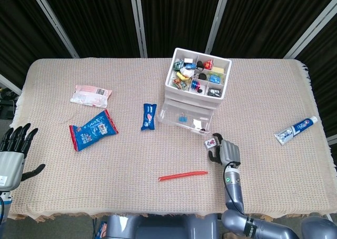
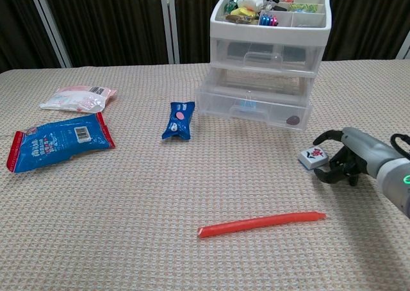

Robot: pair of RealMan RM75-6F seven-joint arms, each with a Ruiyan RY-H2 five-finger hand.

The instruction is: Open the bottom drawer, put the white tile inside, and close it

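Already the bottom drawer [image 2: 256,109] stands pulled out from the organizer [image 2: 272,44], upper centre-right of the frame, ready to receive the white tile [image 2: 312,157], which lies flat on the tablecloth [image 2: 128,201] just below it. Beside the tile, at right, the right hand [image 2: 346,161] curls its fingers around it, apparently for a pinch; contact is unclear. At far lower left of the head view, the left hand [image 1: 13,155] waits with fingers spread, holding nothing.
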